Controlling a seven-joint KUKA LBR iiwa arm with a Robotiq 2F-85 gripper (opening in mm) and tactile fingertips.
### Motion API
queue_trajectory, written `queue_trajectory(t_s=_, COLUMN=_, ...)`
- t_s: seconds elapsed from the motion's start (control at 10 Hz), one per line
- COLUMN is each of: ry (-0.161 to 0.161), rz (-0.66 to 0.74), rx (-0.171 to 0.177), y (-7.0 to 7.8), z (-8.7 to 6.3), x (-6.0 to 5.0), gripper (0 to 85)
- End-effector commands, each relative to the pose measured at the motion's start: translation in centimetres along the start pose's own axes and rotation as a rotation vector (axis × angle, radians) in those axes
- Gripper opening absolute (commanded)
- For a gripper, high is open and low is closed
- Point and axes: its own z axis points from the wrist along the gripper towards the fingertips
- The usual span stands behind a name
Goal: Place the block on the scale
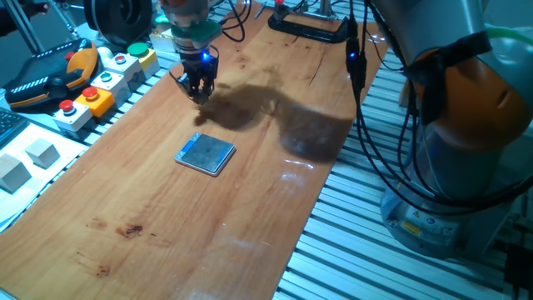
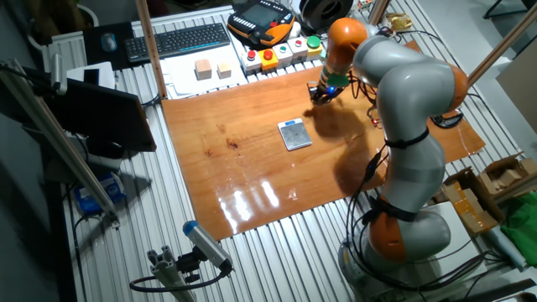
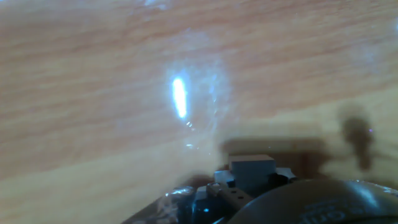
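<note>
The scale (image 1: pixel 206 154) is a thin square plate with a blue-grey top, lying flat near the middle of the wooden table; it also shows in the other fixed view (image 2: pixel 294 134). My gripper (image 1: pixel 198 90) is low over the table, behind and slightly left of the scale, a hand's width from it, and shows in the other fixed view too (image 2: pixel 320 95). In the hand view a small grey block (image 3: pixel 252 165) sits between the dark finger parts of the gripper (image 3: pixel 252 179), close above the wood. The jaws look shut on it. The block is hidden in both fixed views.
A box of coloured buttons (image 1: pixel 108 79) and a teach pendant (image 1: pixel 50 75) lie left of the table's edge. Two larger pale cubes (image 1: pixel 42 152) sit off the table at the left. A black clamp (image 1: pixel 308 29) is at the far edge. The arm's base (image 1: pixel 466 167) stands at the right.
</note>
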Motion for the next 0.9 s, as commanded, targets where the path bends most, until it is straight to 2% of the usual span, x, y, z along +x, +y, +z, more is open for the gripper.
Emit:
queue_trajectory(t_s=0.0, ry=-0.001, rz=0.005, rx=0.003, y=0.5, z=-0.4, x=0.7, gripper=0.7)
queue_trajectory(t_s=0.5, ry=-0.005, rz=-0.015, rx=0.006, y=3.0, z=-1.6, x=4.0, gripper=0.7)
queue_trajectory(t_s=0.8, ry=-0.007, rz=-0.015, rx=0.004, y=4.7, z=-1.7, x=6.2, gripper=0.7)
